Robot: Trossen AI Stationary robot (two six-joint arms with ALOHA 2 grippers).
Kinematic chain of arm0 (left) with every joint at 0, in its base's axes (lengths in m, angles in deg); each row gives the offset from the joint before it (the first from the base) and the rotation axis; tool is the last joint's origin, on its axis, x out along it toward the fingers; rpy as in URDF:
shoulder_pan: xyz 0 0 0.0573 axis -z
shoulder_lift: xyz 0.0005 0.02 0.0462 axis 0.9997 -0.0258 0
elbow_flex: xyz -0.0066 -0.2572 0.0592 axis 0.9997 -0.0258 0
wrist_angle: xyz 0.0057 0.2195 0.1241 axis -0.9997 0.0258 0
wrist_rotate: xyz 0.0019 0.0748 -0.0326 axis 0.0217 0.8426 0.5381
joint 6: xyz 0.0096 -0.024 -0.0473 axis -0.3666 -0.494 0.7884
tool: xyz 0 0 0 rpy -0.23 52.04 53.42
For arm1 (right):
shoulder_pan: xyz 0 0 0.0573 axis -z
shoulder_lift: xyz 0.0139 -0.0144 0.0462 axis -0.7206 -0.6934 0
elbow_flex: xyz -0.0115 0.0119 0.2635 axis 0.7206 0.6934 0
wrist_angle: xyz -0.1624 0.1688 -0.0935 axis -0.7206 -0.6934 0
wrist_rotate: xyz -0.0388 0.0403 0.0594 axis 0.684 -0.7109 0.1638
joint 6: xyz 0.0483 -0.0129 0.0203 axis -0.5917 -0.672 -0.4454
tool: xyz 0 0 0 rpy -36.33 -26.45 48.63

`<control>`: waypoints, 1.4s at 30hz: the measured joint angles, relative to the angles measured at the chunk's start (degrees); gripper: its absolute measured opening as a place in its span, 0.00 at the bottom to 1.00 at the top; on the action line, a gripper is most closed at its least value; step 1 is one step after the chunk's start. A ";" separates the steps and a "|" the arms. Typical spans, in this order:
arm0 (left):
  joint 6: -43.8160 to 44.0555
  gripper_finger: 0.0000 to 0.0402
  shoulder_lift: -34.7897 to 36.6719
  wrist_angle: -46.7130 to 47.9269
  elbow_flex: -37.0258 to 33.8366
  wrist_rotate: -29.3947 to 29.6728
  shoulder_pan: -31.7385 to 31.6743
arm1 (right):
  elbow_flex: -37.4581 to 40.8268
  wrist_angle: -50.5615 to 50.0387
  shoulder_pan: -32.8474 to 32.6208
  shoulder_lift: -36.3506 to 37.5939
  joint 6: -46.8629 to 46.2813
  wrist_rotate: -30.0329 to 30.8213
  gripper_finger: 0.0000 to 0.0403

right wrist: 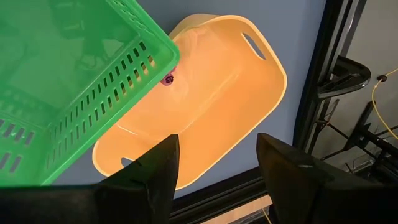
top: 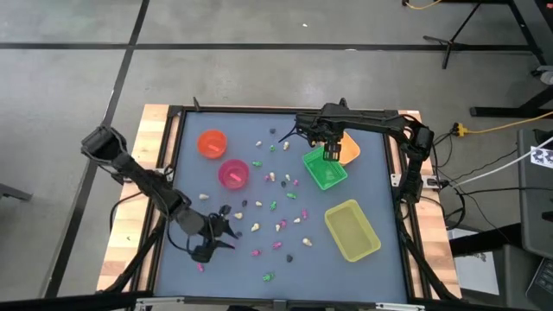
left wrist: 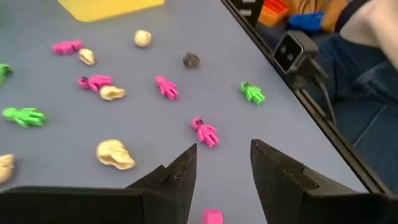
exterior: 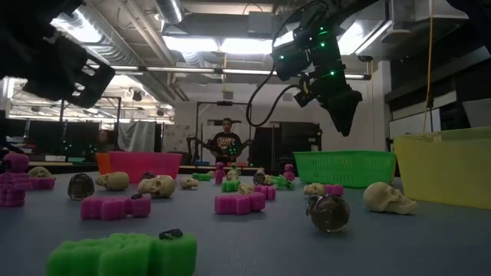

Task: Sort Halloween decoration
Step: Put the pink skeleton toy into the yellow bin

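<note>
**Clearances and Obstructions on the Work Surface**

The centre of the blue mat (top: 173,173) is densely obstructed: small trinkets (top: 275,205) lie scattered from the pink cup (top: 233,174) across to the yellow tray (top: 352,230), with only narrow gaps between pieces. The orange cup (top: 212,143) and pink cup stand close together and block the far left sector. The green basket (top: 325,169) overlaps the orange tray (top: 349,151), closing the far right sector. The right gripper (top: 332,154) hangs open above that basket's edge. The left gripper (top: 226,235), jaws apart, occupies the near left area, with a pink figure (left wrist: 204,132) just ahead. Open mat remains along the left edge and at the near right corner.
</note>
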 joint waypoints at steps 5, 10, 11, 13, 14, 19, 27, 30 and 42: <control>2.80 0.34 -3.72 0.07 0.37 0.47 1.42 | 0.00 0.00 0.00 0.00 0.00 0.00 0.53; 4.21 0.34 -7.12 0.04 0.37 3.15 2.29 | 0.00 0.19 0.00 0.00 -0.01 -0.01 0.53; 4.34 0.34 -7.61 0.14 0.37 3.19 2.30 | 0.00 0.18 0.00 0.00 0.00 0.00 0.53; 4.45 0.34 -8.53 0.20 0.37 3.17 2.30 | 0.00 0.20 0.00 0.00 0.00 0.00 0.53; 4.45 0.34 -8.88 0.24 0.37 3.17 2.30 | 0.00 0.20 0.00 0.00 0.00 0.00 0.53; 4.45 0.34 -10.15 0.29 0.37 3.16 2.28 | 0.00 0.43 0.00 0.00 0.00 0.00 0.53; 4.44 0.34 -10.24 0.92 0.37 3.17 2.26 | 0.00 0.42 0.00 0.00 0.00 0.00 0.53; 4.43 0.33 -10.24 0.92 0.37 3.17 2.26 | 0.00 0.43 0.00 0.00 0.00 0.00 0.53; 4.43 0.16 -10.24 0.92 0.37 2.89 2.26 | 0.00 0.42 0.00 0.00 0.02 -0.01 0.53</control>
